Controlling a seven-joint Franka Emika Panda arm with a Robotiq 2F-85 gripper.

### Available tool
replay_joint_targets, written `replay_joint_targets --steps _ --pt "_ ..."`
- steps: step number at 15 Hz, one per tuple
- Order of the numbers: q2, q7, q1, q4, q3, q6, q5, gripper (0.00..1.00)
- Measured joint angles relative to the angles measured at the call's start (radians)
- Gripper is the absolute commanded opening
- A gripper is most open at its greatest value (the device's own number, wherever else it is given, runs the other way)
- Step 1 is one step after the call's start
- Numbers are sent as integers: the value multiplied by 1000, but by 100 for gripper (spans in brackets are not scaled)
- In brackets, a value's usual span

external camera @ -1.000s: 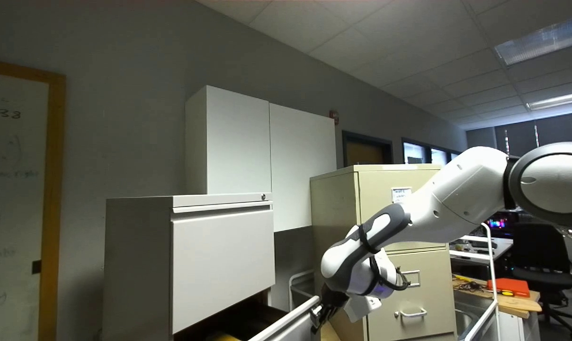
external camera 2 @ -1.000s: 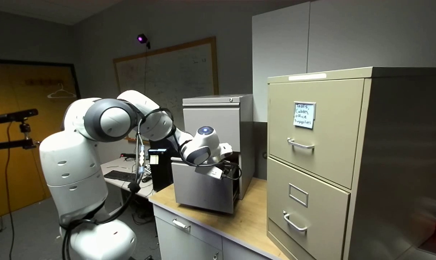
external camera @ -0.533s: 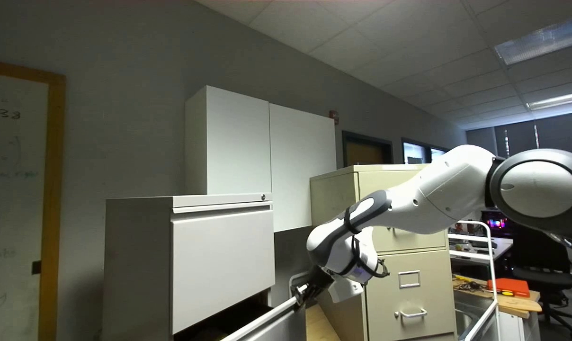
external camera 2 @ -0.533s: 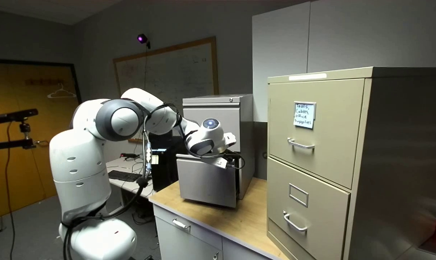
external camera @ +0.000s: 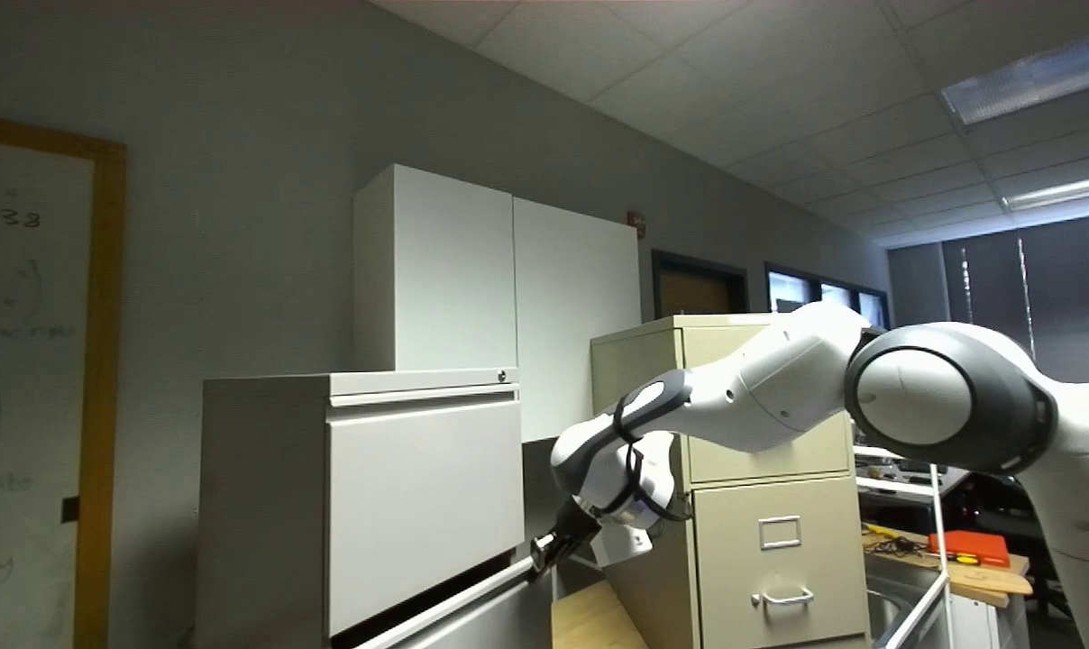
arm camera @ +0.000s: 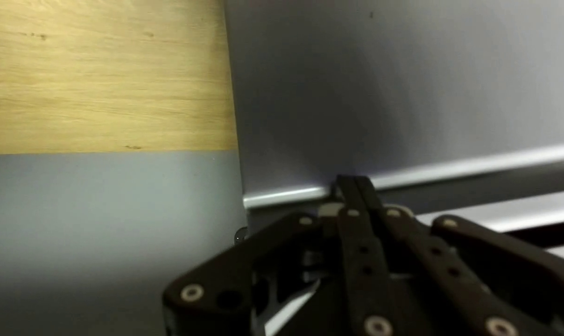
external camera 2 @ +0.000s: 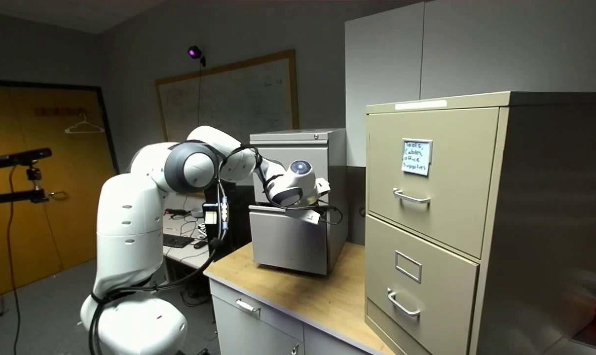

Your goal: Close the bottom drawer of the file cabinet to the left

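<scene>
The file cabinet (external camera: 427, 505) is pale grey and stands on the counter; it also shows in an exterior view (external camera 2: 290, 165). Its bottom drawer (external camera 2: 288, 241) is pulled out a little. A dark narrow gap shows behind its pale top edge (external camera: 472, 599). My gripper (external camera: 537, 552) is at that top edge, near the end closest to the beige cabinet. In the wrist view the drawer front (arm camera: 310, 93) is large, and the gripper's fingertips (arm camera: 355, 178) are together with nothing between them, against the edge. In an exterior view the hand hides the fingers.
A taller beige cabinet (external camera 2: 426, 187) with handles stands beside the file cabinet. The wooden counter (external camera 2: 322, 305) runs under it. A white cupboard (external camera: 571, 306) hangs on the wall behind. Cables loop around my wrist.
The bottom drawer has slid inward and its opening has narrowed to a thin gap. My gripper has moved with its top edge toward the cabinet, and the arm has followed.
</scene>
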Motion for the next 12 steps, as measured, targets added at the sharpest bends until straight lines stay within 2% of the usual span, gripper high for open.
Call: replay_joint_targets --steps 8,12 --pt "180 0 -2 250 0 -70 -8 0" --pt "211 18 -96 315 88 -142 -114 0"
